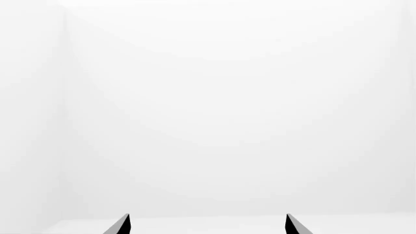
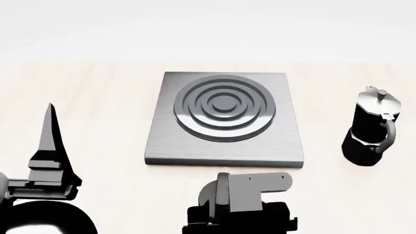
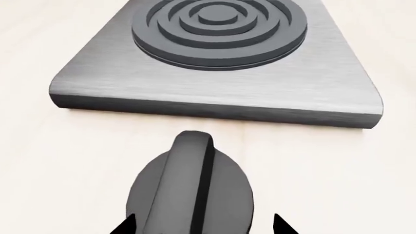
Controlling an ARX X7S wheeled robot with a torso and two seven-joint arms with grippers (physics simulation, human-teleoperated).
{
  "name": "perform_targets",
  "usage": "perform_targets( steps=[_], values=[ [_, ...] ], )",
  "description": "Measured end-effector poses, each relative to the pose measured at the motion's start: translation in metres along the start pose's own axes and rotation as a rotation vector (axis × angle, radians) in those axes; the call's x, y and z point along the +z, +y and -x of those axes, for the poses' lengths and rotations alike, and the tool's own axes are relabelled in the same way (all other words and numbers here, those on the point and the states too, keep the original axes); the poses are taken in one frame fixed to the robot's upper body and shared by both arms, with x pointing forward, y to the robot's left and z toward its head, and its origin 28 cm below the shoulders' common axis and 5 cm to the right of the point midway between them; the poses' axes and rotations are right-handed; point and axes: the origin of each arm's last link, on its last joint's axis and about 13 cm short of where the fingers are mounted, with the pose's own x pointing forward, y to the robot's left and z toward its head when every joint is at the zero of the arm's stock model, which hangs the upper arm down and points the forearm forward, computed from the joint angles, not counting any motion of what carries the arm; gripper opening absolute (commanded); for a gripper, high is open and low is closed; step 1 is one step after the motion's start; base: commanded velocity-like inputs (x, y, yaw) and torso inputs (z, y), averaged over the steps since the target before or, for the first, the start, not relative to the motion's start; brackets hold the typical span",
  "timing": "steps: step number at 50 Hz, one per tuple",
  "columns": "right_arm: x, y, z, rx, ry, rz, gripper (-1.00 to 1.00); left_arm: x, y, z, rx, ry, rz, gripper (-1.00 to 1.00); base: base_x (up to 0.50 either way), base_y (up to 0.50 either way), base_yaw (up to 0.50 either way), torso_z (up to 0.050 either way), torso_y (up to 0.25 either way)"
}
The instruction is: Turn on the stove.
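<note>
The stove (image 2: 224, 146) is a square brushed-grey slab in mid-table, with a dark ringed burner (image 2: 224, 107). In the right wrist view the slab (image 3: 215, 92) lies just beyond its round black knob (image 3: 192, 195), whose fin stands upright. My right gripper (image 3: 204, 225) is open, with one fingertip on each side of the knob; the right-hand tip stands clear of it. In the head view my right arm (image 2: 244, 195) hides part of the knob. My left gripper (image 2: 52, 126) points up at the table's left, away from the stove. It is open (image 1: 208, 224) and holds nothing.
A black and silver moka pot (image 2: 369, 129) stands upright to the right of the stove. The light wooden table (image 2: 97, 97) meets a white wall (image 1: 227, 97) behind. A glossy black rounded shape (image 2: 46, 222) fills the lower left corner under my left arm.
</note>
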Motion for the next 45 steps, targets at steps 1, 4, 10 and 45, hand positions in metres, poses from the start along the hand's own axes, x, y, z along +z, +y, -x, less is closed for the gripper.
perform_targets(
  steps=[1, 4, 10, 45],
  values=[
    [0.000, 0.000, 0.000, 0.000, 0.002, 0.000, 1.00, 0.000, 0.000, 0.000, 0.000, 0.000, 0.000, 1.00, 0.00, 0.00, 0.00, 0.000, 0.000],
    [-0.001, 0.000, -0.001, 0.000, 0.006, 0.000, 1.00, 0.000, 0.000, 0.000, 0.001, 0.001, 0.001, 1.00, 0.00, 0.00, 0.00, 0.000, 0.000],
    [-0.003, 0.000, -0.003, 0.001, 0.014, 0.003, 1.00, 0.000, 0.000, 0.000, 0.001, 0.001, 0.001, 1.00, 0.00, 0.00, 0.00, 0.000, 0.000],
    [-0.014, -0.007, 0.003, -0.077, 0.024, 0.005, 1.00, 0.000, 0.000, 0.000, 0.001, 0.000, 0.002, 1.00, 0.00, 0.00, 0.00, 0.000, 0.000]
  ],
)
